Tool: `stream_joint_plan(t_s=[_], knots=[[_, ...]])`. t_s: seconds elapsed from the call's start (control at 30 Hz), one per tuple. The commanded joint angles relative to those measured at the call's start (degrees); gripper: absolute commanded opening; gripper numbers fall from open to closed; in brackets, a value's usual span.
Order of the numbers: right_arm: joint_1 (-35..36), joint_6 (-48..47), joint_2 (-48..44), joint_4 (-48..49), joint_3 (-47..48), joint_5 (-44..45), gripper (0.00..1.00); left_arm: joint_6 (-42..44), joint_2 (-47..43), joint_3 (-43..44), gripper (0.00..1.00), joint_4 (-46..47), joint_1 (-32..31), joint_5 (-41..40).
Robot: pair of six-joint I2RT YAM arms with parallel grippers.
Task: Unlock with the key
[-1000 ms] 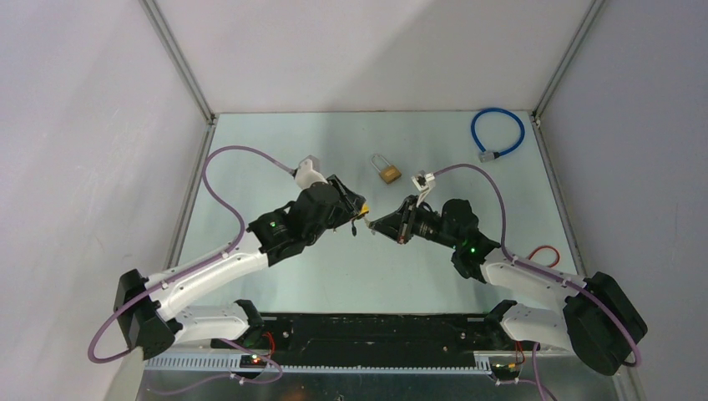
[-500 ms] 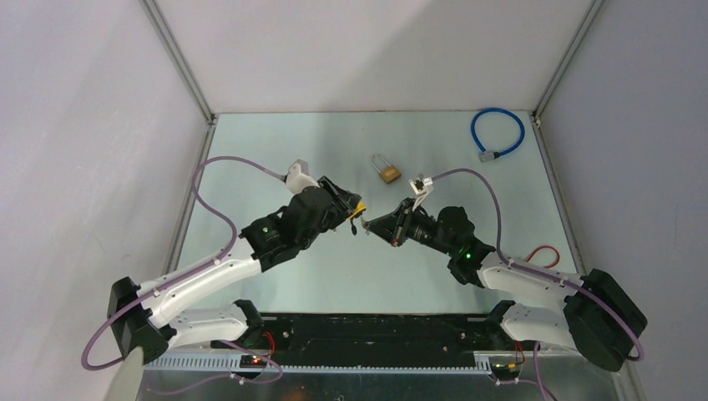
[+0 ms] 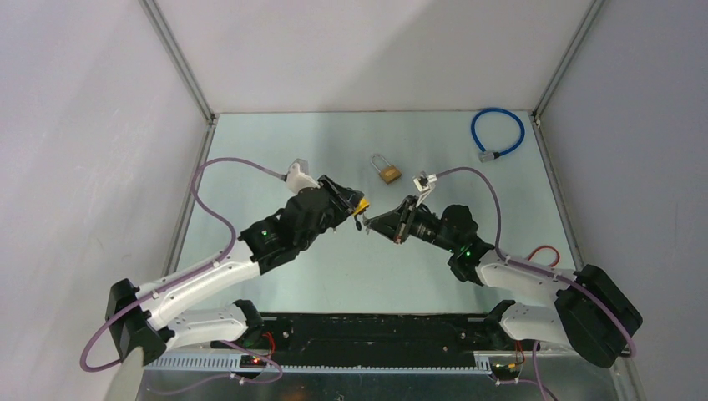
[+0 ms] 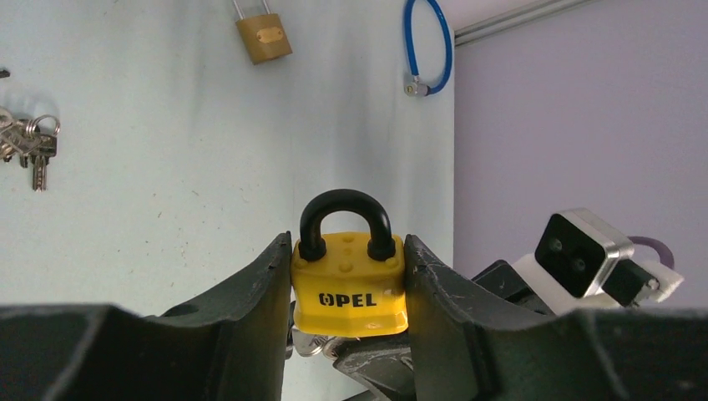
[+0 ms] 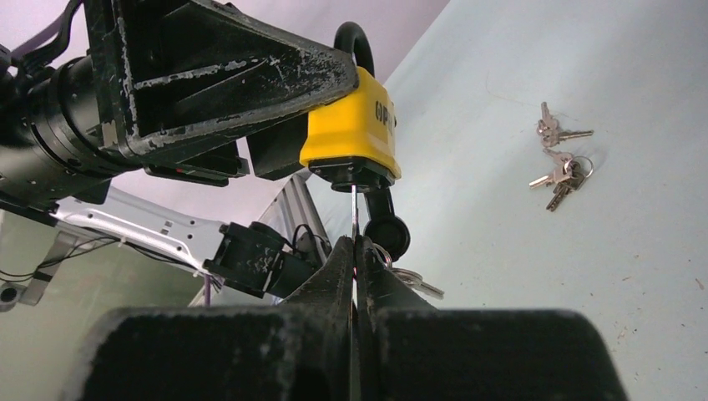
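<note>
The yellow padlock [image 4: 349,288] was held over the desk [image 3: 334,142] by the left end effector [image 4: 346,261]. The key [image 5: 354,213], pinched in the right end effector [image 5: 354,251], had been brought up to the keyhole [image 5: 354,185], so pushing in looked next.

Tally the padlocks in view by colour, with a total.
Yellow padlock: 1
Brass padlock: 1
Total: 2
</note>
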Motion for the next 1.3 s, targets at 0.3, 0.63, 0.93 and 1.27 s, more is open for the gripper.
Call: stream_joint_plan(t_s=[0.3, 0.63, 0.93, 1.27], knots=[[-4.73, 0.89, -4.75, -0.33, 6.31, -1.92, 0.0, 8.82, 0.41, 1.35, 0.0, 1.88, -4.06, 6.02], [-6.52, -8.81, -3.8, -0.28, 8.27, -5.26, 0.0, 8.88, 2.07, 2.67, 0.0, 1.83, -4.17, 5.27], [-6.77, -14.33, -0.88, 5.15, 8.21, -6.76, 0.0, 6.69, 3.75, 4.77, 0.0, 1.75, -4.2, 4.79], [-9.87, -9.34, 0.52, 11.19, 8.04, -8.07, 0.0, 9.21, 5.96, 8.57, 0.0, 1.38, -4.16, 2.93]])
